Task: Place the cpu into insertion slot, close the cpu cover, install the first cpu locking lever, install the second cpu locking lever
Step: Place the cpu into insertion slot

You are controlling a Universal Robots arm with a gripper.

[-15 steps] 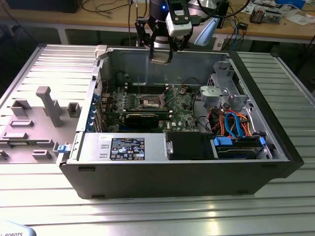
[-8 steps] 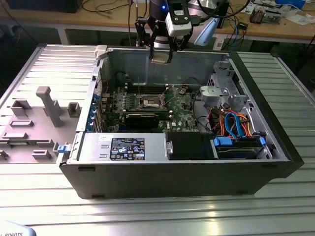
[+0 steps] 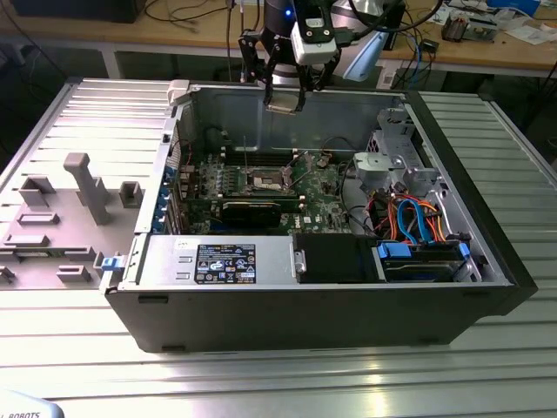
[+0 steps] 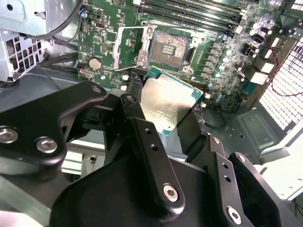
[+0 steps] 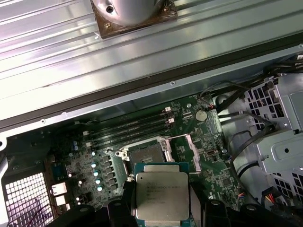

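a: what are you carrying right now?

b: i'm gripping the cpu [image 4: 166, 101] in my gripper [image 4: 166, 124]. the fingers [image 4: 144, 137] are closing only as far as the chip's width. one is pressing on each of two opposite edges, and the silvery lid is facing back toward my wrist.

a: and where is that putting it against the socket?

b: it's hanging in the air at my fingertips, touching nothing but me. the insertion slot [image 4: 168, 48] is lying bare on the green motherboard [image 4: 104, 28], below my hand and a little ahead of the fingertips. the cpu cover [image 4: 119, 43] is standing swung open just beside the slot, so nothing is lying over the pin field. in the exterior view i'm hovering over the open computer case [image 3: 305, 313], well above the board.

a: how are you expecting it to handle?

b: i'm judging it light, thin and stiff, so it shouldn't be flexing in my grip. the polished lid is probably slippery, so i'm trusting the side edges as the place to hold. i'm treating the chip's underside and the slot's pins as fragile, so tilting or scraping is the risk i'm watching for.
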